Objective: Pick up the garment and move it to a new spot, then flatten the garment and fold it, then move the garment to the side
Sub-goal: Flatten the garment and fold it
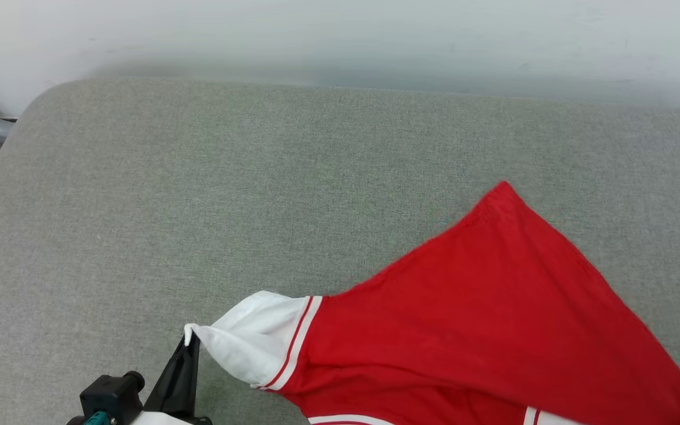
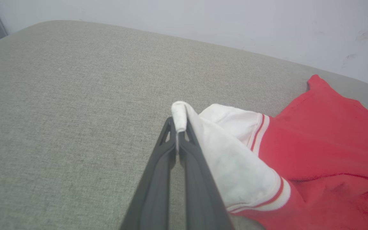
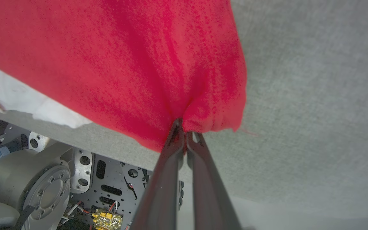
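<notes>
Left hand (image 2: 179, 129) pinches the garment's (image 1: 493, 319) sleeve, right hand (image 3: 185, 134) its red edge; hem corner points far-right.

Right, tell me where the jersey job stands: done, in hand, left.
Done: the red jersey is grasped. In hand: the left gripper is shut on the tip of the white sleeve, the right gripper on bunched red fabric, with the jersey spread over the grey cushion. Left: laying it flat, folding, moving it aside; no fold is visible yet.
</notes>
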`<state>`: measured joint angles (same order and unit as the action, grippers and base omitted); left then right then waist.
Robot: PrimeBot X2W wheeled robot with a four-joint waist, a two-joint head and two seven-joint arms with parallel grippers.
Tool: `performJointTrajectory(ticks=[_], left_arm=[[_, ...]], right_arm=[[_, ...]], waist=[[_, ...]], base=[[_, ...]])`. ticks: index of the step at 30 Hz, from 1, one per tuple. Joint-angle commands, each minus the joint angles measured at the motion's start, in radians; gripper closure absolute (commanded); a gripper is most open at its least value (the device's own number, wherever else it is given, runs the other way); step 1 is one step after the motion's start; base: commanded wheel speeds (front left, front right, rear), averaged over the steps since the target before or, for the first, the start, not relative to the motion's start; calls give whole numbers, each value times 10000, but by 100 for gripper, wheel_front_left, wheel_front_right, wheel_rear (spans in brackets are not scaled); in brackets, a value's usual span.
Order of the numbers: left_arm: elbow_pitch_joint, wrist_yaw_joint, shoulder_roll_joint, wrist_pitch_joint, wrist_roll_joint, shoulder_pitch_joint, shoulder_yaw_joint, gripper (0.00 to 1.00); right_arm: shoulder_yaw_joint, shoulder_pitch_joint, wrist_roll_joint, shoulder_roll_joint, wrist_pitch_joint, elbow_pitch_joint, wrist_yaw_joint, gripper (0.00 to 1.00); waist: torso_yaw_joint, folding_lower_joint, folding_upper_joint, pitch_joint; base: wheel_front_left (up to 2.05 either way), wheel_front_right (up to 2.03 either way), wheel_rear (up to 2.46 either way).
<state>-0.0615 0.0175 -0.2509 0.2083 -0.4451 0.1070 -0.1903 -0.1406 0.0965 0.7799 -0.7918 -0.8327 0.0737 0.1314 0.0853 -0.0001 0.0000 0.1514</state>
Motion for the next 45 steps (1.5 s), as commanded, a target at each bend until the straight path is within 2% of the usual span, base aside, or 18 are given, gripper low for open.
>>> performJointTrajectory(ticks=[1, 9, 10, 11, 12, 20, 26, 34, 45], left_arm=[[12, 17, -66, 7, -70, 99, -11, 100], [-44, 54, -117, 28, -119, 4, -6, 100], [-49, 63, -130, 35, -130, 7, 15, 100], [-49, 79, -141, 43, -142, 20, 33, 100], [-48, 74, -150, 48, -146, 36, 45, 100], [65, 145, -172, 19, -146, 37, -9, 100], [198, 115, -170, 44, -86, -176, -120, 100], [232, 13, -74, 102, 27, -677, -323, 100], [39, -149, 224, 300, 202, -1578, -678, 100]], right_arm=[[-63, 391, -52, 172, -64, -7, -14, 100], [-72, 1317, -338, 938, 284, 114, -11, 100], [94, 1208, -383, 1007, 452, 128, -11, 76], [279, 1068, -417, 1075, 593, 137, -18, 8], [477, 886, -385, 1126, 712, 107, -18, 0], [1717, -646, -427, 1239, 1693, -851, -13, 0], [1871, -2216, -666, 1164, 1587, -1945, -11, 0], [733, -4586, -1135, 1095, 601, -2248, -11, 0], [-2323, -7326, -1325, 593, -1185, -700, -13, 0]], waist=[[-1, 1, 0, -1], [-43, 1, 0, 59], [-64, 1, 0, 53], [-86, 1, 0, 36], [-104, 1, 0, 18], [-124, 1, 0, -49], [34, 1, 0, 234], [415, 1, 0, 907], [1057, 1, 0, 1862]], base=[[0, 0, 0], [0, 0, 0], [0, 0, 0], [0, 0, 0], [0, 0, 0], [0, 0, 0], [0, 0, 0], [0, 0, 0], [0, 0, 0]])
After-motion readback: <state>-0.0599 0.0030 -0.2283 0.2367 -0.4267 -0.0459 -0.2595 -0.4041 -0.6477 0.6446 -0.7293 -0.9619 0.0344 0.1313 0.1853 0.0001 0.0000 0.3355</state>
